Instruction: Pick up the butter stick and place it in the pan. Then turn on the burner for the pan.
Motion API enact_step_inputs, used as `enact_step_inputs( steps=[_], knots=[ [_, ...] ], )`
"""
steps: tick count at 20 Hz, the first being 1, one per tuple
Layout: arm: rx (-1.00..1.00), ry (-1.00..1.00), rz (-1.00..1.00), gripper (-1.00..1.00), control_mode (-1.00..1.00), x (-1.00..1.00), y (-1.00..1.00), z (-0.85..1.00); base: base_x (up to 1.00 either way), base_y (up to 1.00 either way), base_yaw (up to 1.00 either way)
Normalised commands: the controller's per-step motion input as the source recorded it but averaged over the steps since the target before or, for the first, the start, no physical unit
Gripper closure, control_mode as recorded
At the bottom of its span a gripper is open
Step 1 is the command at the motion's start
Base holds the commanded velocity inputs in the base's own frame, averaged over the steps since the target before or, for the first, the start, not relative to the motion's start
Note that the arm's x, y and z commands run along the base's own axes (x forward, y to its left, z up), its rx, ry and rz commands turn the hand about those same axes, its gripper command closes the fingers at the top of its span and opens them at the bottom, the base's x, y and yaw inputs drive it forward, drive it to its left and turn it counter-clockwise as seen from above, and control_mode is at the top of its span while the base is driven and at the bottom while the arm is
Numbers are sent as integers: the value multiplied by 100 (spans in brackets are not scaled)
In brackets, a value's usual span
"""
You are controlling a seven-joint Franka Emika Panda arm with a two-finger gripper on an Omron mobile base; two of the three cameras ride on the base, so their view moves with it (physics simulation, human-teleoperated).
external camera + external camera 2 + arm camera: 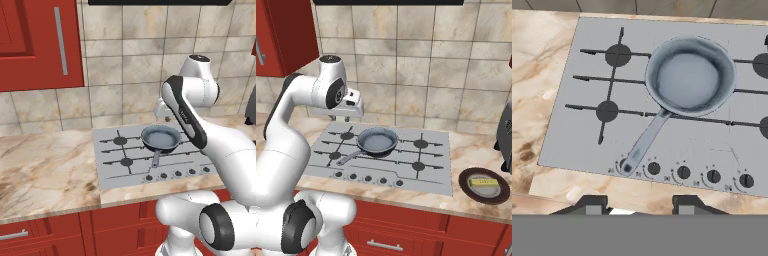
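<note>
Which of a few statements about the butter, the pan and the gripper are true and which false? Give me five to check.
1. The butter stick lies on a dark plate right of the cooktop. True.
2. The pan already holds butter. False: it is empty.
3. The pan's handle points toward the knobs. True.
4. The gripper is shut on the butter. False: it is open, holding nothing.
5. The pan sits on the marble counter. False: on the cooktop.

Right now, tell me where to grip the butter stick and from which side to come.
Grip the butter stick across its two long sides, coming straight down from above. It lies flat on a dark plate right of the cooktop, and the plate's rim probably blocks a sideways approach.
</note>
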Motion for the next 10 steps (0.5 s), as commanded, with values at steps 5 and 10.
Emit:
enact_step_inputs(
  steps=[5, 10],
  knots=[
    [0, 0, -2, -100, -100, -10, -12, -1, 0, 0, 0],
    [0, 0, -6, -100, -100, -25, -58, -4, 0, 0, 0]
  ],
)
